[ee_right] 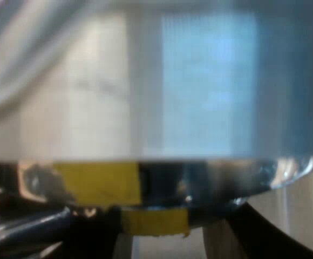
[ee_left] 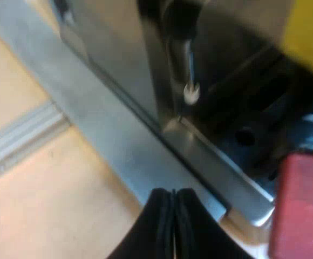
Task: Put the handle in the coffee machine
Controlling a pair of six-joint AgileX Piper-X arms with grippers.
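Note:
My left gripper (ee_left: 172, 216) is shut with nothing between its black fingers, and it hangs close to the corner of the espresso machine's (ee_left: 118, 65) steel body. The red end of the holder's handle (ee_left: 302, 208) shows close by, at the machine's front over the drip tray (ee_left: 237, 181). A thin steam wand with a white tip (ee_left: 191, 91) hangs in the dark recess above the tray. In the right wrist view a shiny metal surface (ee_right: 199, 86) stands very close, with yellow patches (ee_right: 97, 183) along its dark lower rim.
The machine stands on a pale wooden tabletop (ee_left: 54, 199). A grey metal rail (ee_left: 21, 137) runs across the tabletop near the machine's side. A yellow patch (ee_left: 307, 27) shows on the machine above the recess.

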